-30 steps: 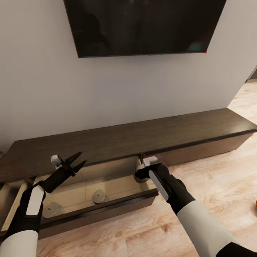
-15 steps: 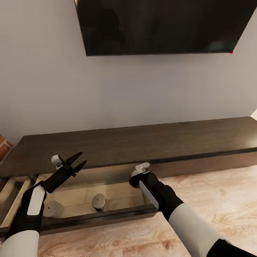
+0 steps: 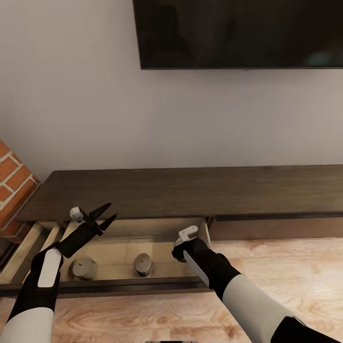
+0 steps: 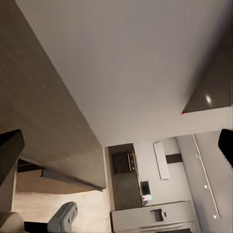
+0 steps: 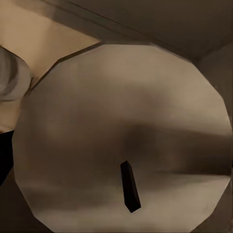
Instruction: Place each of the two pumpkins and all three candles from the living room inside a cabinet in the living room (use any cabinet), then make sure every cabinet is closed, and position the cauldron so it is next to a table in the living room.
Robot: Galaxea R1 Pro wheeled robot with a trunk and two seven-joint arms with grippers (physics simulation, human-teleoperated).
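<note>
The long dark-brown cabinet runs along the wall, with one wide drawer pulled out. Two grey-brown candles stand on its pale floor. My right gripper reaches down into the drawer's right end. In the right wrist view a third candle sits very close, its flat top and dark wick facing the camera, and the gripper seems shut around it. My left gripper hovers open above the drawer's left part, holding nothing. Pumpkins, cauldron and table are out of view.
A brick fireplace stands at the left end of the cabinet. Another drawer beside it is partly out. A dark TV hangs on the wall above. Wood floor lies in front.
The head view has swung left, bringing the fireplace in and cutting off the cabinet's right end. My right gripper sits a little lower and further in from the drawer's right end. The left arm keeps its pose.
</note>
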